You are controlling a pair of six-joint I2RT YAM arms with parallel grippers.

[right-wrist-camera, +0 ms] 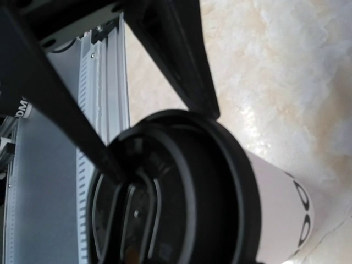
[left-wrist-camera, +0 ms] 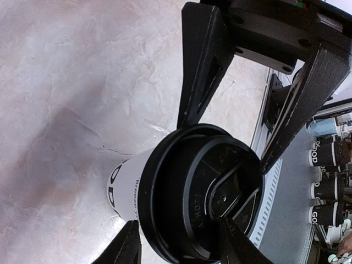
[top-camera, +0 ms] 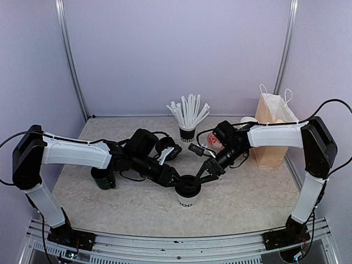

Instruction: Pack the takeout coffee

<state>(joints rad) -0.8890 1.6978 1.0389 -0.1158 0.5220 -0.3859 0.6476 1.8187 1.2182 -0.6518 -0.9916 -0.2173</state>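
The takeout coffee is a white paper cup (top-camera: 187, 201) with black lettering and a black lid (top-camera: 188, 186), standing upright at the front middle of the table. My left gripper (top-camera: 177, 180) is open at the lid from the left. In the left wrist view (left-wrist-camera: 179, 223) one finger lies outside the rim and the other rests on the lid top (left-wrist-camera: 220, 181). My right gripper (top-camera: 204, 174) is open at the lid from the right; the left wrist view shows one fingertip at the rim and the other at the lid top. The right wrist view shows the lid (right-wrist-camera: 181, 198) and cup wall (right-wrist-camera: 280, 220); its own fingers are hidden.
A brown paper bag (top-camera: 269, 132) with handles stands at the back right. A black cup of white straws (top-camera: 187, 132) stands at the back middle, and a red-patterned cup (top-camera: 213, 142) lies beside it. A dark green mug (top-camera: 103, 179) sits under my left arm. The metal rail (top-camera: 181, 242) runs along the front edge.
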